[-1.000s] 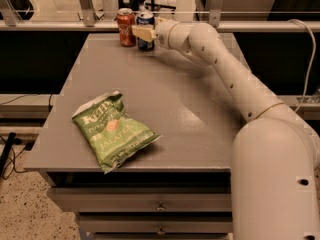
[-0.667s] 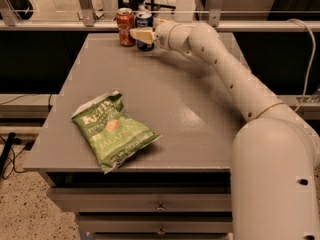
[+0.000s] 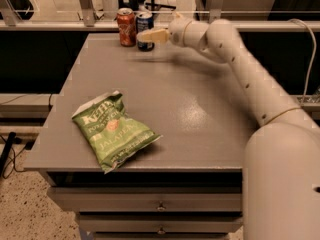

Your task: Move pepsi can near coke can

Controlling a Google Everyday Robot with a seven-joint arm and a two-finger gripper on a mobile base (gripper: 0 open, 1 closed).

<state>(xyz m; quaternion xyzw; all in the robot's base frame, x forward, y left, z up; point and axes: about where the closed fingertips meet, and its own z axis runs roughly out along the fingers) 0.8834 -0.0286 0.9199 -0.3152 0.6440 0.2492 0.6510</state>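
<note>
The red coke can stands upright at the table's far edge. The dark blue pepsi can stands upright on the table just right of it, nearly touching. My gripper reaches in from the right at the pepsi can's level. One cream finger crosses in front of the can's lower half and the other shows as a small tip above the wrist. The gripper looks open around the can, and its wrist sits a little back to the right.
A green chip bag lies flat on the grey table near the front left. My arm stretches over the table's right side. Rails and posts stand behind the far edge. Drawers sit under the front edge.
The wrist and arm have drawn back a little to the right. The pepsi can has stayed beside the coke can and shows more of its top.
</note>
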